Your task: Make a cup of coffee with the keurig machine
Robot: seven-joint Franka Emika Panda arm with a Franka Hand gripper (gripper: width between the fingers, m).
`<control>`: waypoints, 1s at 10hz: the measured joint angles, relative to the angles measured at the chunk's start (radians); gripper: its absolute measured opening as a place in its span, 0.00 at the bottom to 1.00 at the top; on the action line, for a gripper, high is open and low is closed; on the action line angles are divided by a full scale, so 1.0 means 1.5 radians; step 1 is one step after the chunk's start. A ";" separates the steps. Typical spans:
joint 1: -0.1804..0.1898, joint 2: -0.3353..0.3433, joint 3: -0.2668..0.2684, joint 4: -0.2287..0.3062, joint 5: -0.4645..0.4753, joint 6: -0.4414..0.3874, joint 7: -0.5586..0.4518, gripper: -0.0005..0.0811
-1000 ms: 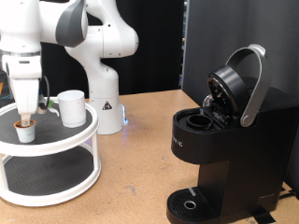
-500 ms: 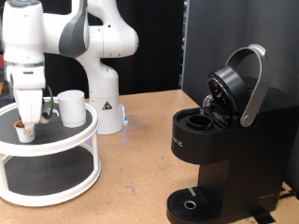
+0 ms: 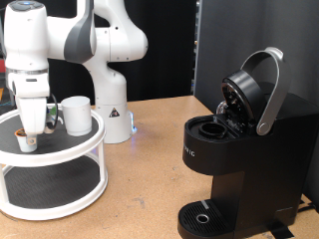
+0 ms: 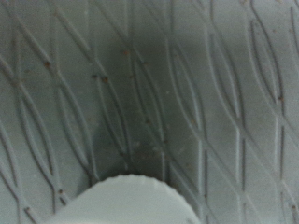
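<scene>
The coffee machine (image 3: 239, 139) is seen with lid raised and chamber empty. The gripper (image 3: 30, 131) is lowered over a small pod (image 3: 28, 140) on a round shelf (image 3: 60, 149), beside the white cup (image 3: 76, 115); whether its fingers are apart cannot be told.

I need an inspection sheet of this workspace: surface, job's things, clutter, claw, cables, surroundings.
Surface: brown wooden table.
Job's things: plain white cylindrical mug on the top shelf of the white two-tier round stand; large matte black coffee machine, lid raised, pod chamber exposed; small white pod with brown top on the same shelf as the mug.
Clutter: nothing seen.
Claw: claw low over the pod; grip unclear.
Cables: black cable looped beside the claw; black cord behind the coffee machine.
Surroundings: black backdrop; white robot base on the table.
</scene>
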 joint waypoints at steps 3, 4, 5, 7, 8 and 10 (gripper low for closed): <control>0.000 0.000 -0.001 0.001 0.003 -0.001 0.000 0.62; 0.000 0.000 -0.001 0.002 0.005 -0.002 0.000 0.57; 0.000 -0.001 -0.001 0.004 0.008 -0.008 -0.002 0.57; 0.001 -0.009 -0.001 0.016 0.025 -0.041 -0.016 0.57; 0.001 -0.019 0.000 0.025 0.034 -0.064 -0.026 0.57; 0.002 -0.046 0.004 0.047 0.045 -0.119 -0.042 0.55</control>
